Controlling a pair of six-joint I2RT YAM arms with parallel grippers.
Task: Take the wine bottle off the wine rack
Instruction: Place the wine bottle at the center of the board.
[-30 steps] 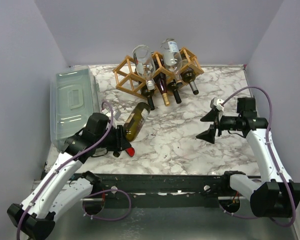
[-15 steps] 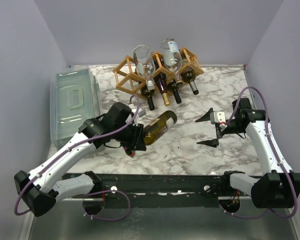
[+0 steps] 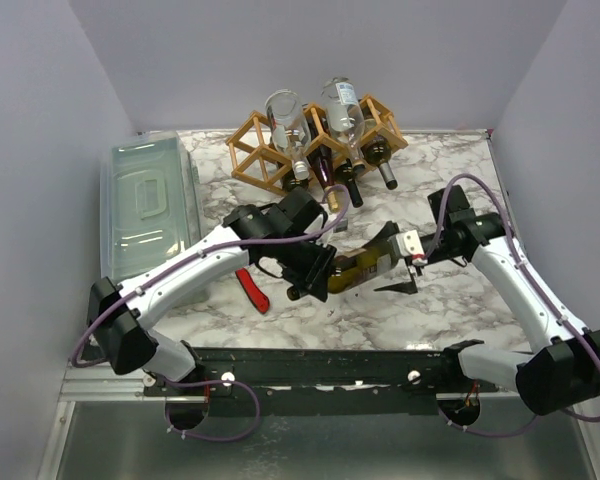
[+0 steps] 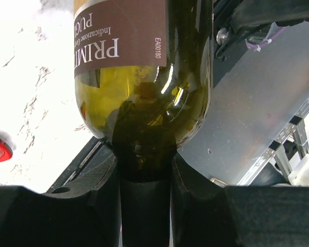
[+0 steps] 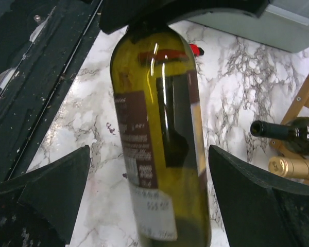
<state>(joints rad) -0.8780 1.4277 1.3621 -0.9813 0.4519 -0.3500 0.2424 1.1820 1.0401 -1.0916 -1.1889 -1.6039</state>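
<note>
Carried rightward, the heavy, slick glass bottle [image 3: 360, 268] hangs neck-pinched in the left tool [image 3: 313, 274], its labelled body, likely the surer hold, inside the spread right tool [image 3: 390, 262]

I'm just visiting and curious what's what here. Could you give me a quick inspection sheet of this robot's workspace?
Surface: marble-patterned table.
Job's things: wine bottle off the wine rack; other bottles in the rack.
Clutter: clear lidded bin at left; small red object.
Hands: left hand shut on the wine bottle's neck; right hand open, fingers either side of its body.
Cables: purple cables looping along both arms.
Surroundings: plain pale walls.
</note>
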